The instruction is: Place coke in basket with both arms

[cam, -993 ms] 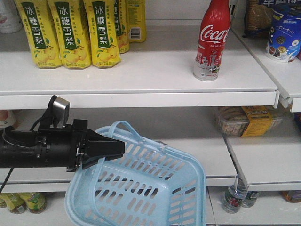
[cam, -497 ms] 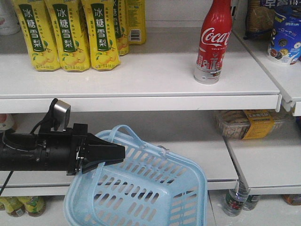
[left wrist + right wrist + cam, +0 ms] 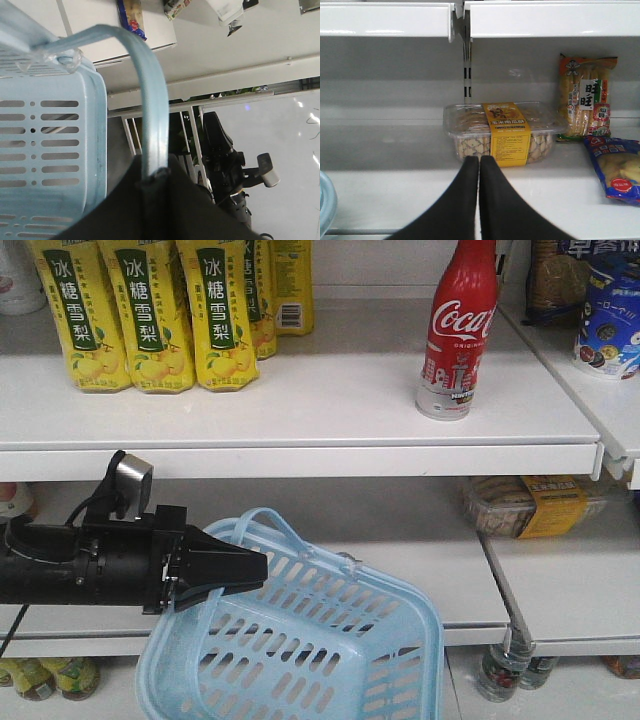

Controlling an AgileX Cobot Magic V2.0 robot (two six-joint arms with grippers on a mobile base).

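The coke (image 3: 458, 335), a slim red bottle with white script and a silver lower band, stands upright on the upper shelf at the right. Below and to its left hangs the pale blue basket (image 3: 300, 640), tilted, in front of the lower shelf. My left gripper (image 3: 258, 567) is shut on the basket's loop handle (image 3: 150, 115); the left wrist view shows the handle running into the gripper (image 3: 154, 172) beside the slotted wall (image 3: 50, 140). Seen only in the right wrist view, my right gripper (image 3: 479, 161) is shut with nothing in it, level with the lower shelf.
Yellow drink cartons (image 3: 150, 315) stand at the upper shelf's left. A clear biscuit box with a yellow label (image 3: 505, 132) lies on the lower shelf just beyond my right gripper, with snack packets (image 3: 585, 95) to its right. The white shelf lip (image 3: 300, 460) juts out above the basket.
The whole front view has shifted slightly, so the coke and shelf sit a little further right and lower. My left gripper still holds the basket handle in much the same place.
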